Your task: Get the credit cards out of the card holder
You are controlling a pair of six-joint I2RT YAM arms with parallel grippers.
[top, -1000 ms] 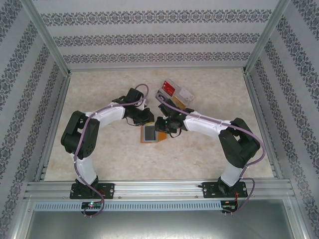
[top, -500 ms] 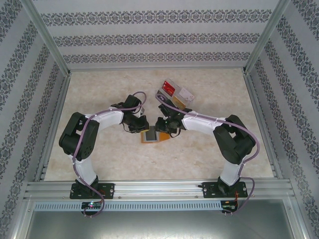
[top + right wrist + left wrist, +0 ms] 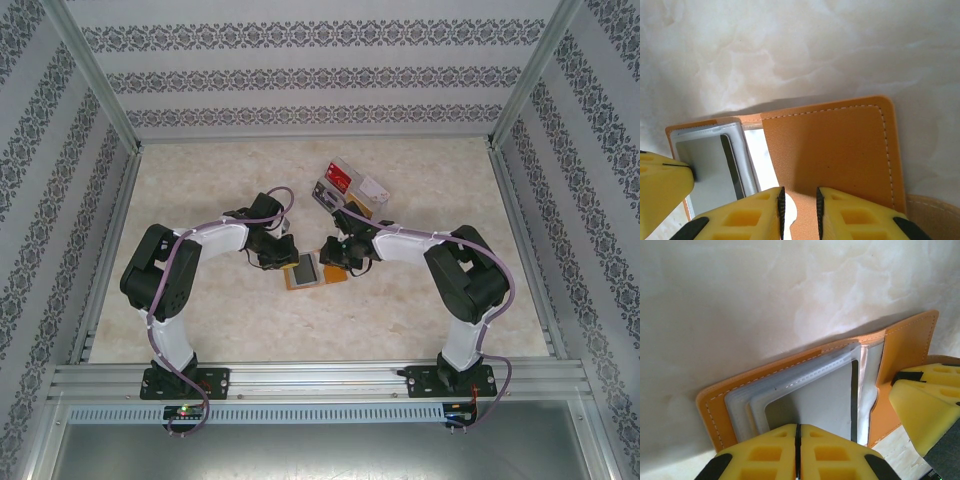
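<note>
The card holder (image 3: 332, 277) lies open on the table, an orange-tan wallet with grey-blue pockets. A dark grey card (image 3: 815, 400) sits in its left pocket, with a dark edge showing beside the pocket seam. My left gripper (image 3: 797, 427) is shut, its tips resting on that card (image 3: 705, 165). My right gripper (image 3: 799, 192) is open by a narrow gap, held low over the orange right flap (image 3: 835, 145). In the top view, the left gripper (image 3: 285, 257) and right gripper (image 3: 333, 258) stand apart over the wallet. A red card (image 3: 340, 178) lies in the tray behind.
A clear plastic compartment tray (image 3: 352, 192) stands just behind the wallet, close to the right arm's forearm. The right gripper's yellow fingers (image 3: 920, 400) crowd the wallet's right edge in the left wrist view. Metal frame rails edge the marble-patterned table.
Both grippers have dropped lower onto the open wallet. The left moved back toward me onto the grey pocket and the right shifted slightly, so more of the orange flap shows.
</note>
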